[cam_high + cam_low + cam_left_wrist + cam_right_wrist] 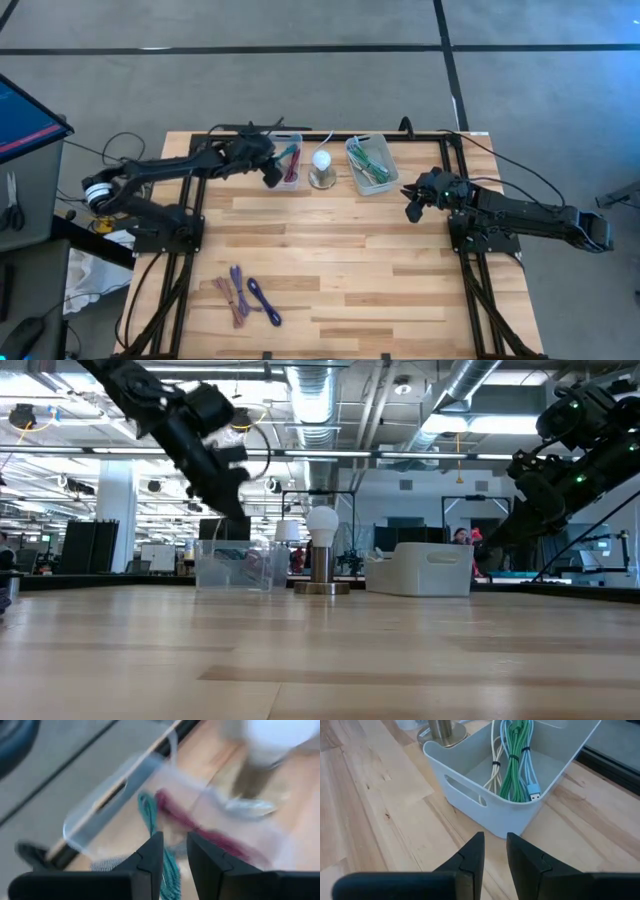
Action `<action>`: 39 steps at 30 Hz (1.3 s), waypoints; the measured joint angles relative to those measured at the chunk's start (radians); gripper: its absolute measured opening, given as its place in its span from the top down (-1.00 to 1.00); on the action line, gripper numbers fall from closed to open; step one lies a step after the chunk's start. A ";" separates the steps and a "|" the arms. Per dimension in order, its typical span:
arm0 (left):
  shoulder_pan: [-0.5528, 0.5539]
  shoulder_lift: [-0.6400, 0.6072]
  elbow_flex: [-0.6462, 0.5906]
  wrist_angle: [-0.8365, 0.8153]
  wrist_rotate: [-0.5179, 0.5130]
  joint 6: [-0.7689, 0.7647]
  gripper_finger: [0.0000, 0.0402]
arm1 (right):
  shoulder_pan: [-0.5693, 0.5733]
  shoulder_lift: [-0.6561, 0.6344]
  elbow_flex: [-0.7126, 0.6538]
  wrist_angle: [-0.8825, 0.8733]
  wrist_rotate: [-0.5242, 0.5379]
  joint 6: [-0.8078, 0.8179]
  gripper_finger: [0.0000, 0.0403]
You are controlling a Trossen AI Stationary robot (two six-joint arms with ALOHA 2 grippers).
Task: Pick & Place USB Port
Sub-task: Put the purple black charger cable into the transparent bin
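Three bundled USB cables (245, 296) lie loose on the table near its six o'clock edge, toward seven o'clock: a brownish one, a purple one beside it and a blue-purple one furthest toward the middle, all coiled and roughly parallel.

A clear bin (288, 160) stands at about eleven o'clock by the far edge, holding a teal cable (150, 815) and a dark red cable (200, 830) lying side by side.

A white bin (485, 795) stands at about one o'clock, upright, with a slot handle in its side. Inside lie green cables (512, 760), a cream one (495, 765) and a light blue one (527, 770) with a metal plug, each tied with a dark band.
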 joint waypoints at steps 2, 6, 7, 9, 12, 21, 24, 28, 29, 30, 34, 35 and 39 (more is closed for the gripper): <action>-0.019 -0.059 0.000 -0.004 0.021 0.026 0.57 | 0.000 0.000 0.000 0.000 0.000 0.000 0.63; -0.054 -0.191 0.000 -0.026 0.063 0.030 0.57 | 0.000 0.000 0.000 0.001 0.000 0.000 0.63; -0.063 -0.225 0.000 -0.038 0.072 0.030 0.57 | 0.000 0.000 0.000 0.001 0.000 0.000 0.63; -0.079 -0.294 0.000 -0.087 0.079 0.032 0.57 | 0.000 0.000 0.000 0.002 0.000 0.000 0.63; -0.108 -0.394 0.000 -0.175 0.079 0.033 0.57 | 0.000 0.000 0.000 0.002 0.000 0.000 0.63; -0.257 -0.571 0.000 -0.410 0.079 -0.018 0.57 | -0.001 0.000 0.000 0.003 0.000 0.003 0.63; -0.310 -0.590 0.000 -0.502 0.081 -0.085 0.57 | -0.001 0.000 0.000 0.003 0.000 0.003 0.63; -0.384 -0.587 0.000 -0.620 0.087 -0.198 0.57 | -0.001 0.000 0.000 0.007 0.000 0.003 0.63; -0.400 -0.585 0.000 -0.642 0.107 -0.235 0.57 | -0.001 0.000 0.000 0.010 0.000 0.003 0.63; -0.415 -0.582 0.000 -0.658 0.131 -0.274 0.57 | -0.001 0.000 0.000 0.015 0.000 0.003 0.63; -0.471 -0.578 0.000 -0.670 0.245 -0.476 0.57 | -0.001 0.000 0.000 0.049 0.000 0.011 0.63; -0.486 -0.574 0.000 -0.670 0.272 -0.532 0.57 | -0.001 0.000 0.000 0.059 0.000 0.010 0.63; -0.550 -0.554 0.000 -0.673 0.342 -0.694 0.57 | -0.001 0.000 0.000 0.075 0.000 0.011 0.63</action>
